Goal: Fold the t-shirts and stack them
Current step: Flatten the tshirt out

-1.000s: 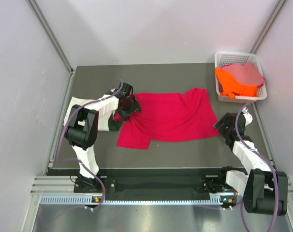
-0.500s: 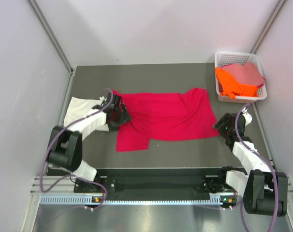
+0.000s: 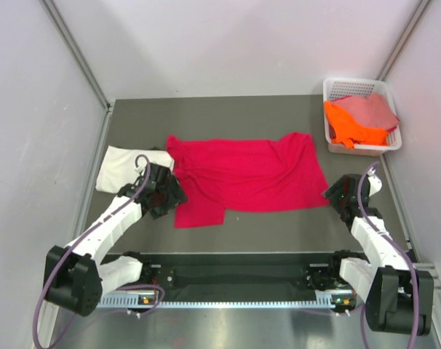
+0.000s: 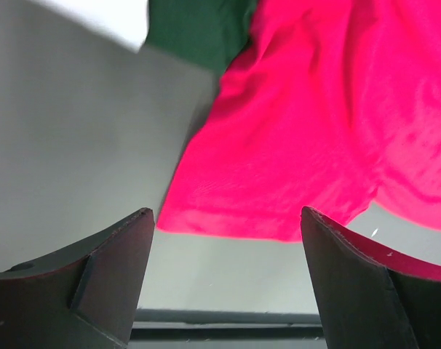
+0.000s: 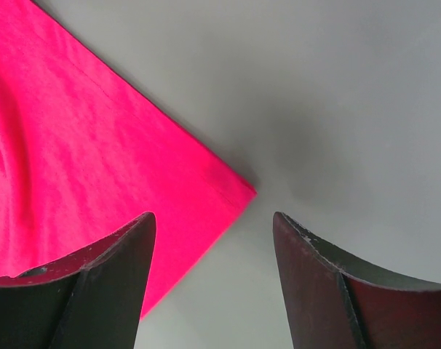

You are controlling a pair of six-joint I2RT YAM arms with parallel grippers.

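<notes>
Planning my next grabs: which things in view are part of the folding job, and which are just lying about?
Job: red t-shirt spread on the table; folded cream t-shirt and dark green t-shirt at its left; orange t-shirt and pink t-shirt in the white basket.
Not job: white basket; table.

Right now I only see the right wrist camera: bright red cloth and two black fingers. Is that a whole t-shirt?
Observer: Yes, a whole crimson-red t-shirt, spread across the middle of the table.
Operator: What's the other arm doing?
Observer: The left gripper is open and holding nothing, at the shirt's near left edge.
Operator: Any more shirts?
Observer: Four more: a cream-white t-shirt and a dark green one at the table's left side, plus an orange t-shirt and a dusty pink t-shirt in the white lattice basket at the far right.
</notes>
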